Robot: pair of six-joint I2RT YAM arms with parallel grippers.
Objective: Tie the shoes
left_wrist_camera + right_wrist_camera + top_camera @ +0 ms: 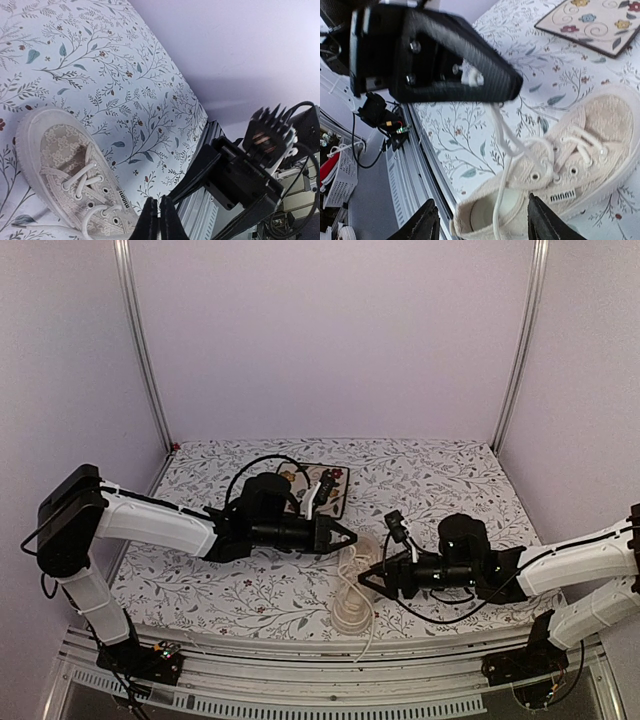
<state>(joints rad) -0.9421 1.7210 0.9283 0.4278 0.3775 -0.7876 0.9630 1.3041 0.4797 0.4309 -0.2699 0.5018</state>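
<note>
Two white robot arms reach inward over a table (450,490) spread with a leaf-and-berry printed cloth, the left arm (150,520) and the right arm (580,555) bringing their black heads almost nose to nose near the front edge. A cream low-top sneaker (352,605) lies on the cloth just below and between the two pincer tips, its heel toward the table's front rail. A square floral plate (335,495) with a dark rim sits behind the left pincer (350,534), farther from the arm bases, and well apart from the right pincer (365,575).

The left pincer's fingers are pressed together. The right wrist camera shows what the overhead view cannot: a cream lace (502,130) rising from the sneaker's eyelets into that closed tip, pinched there and lifted off the shoe. The right pincer's fingers (427,222) stand wide apart with a loose lace running between them; the sneaker's open collar lies just beyond them, untouched.

The left wrist camera shows the sneaker's toe cap and patterned upper, off to the side of its own closed fingertips (150,222), with the right arm's head facing it. Both wrist views show small lettering on the shoe's side.
</note>
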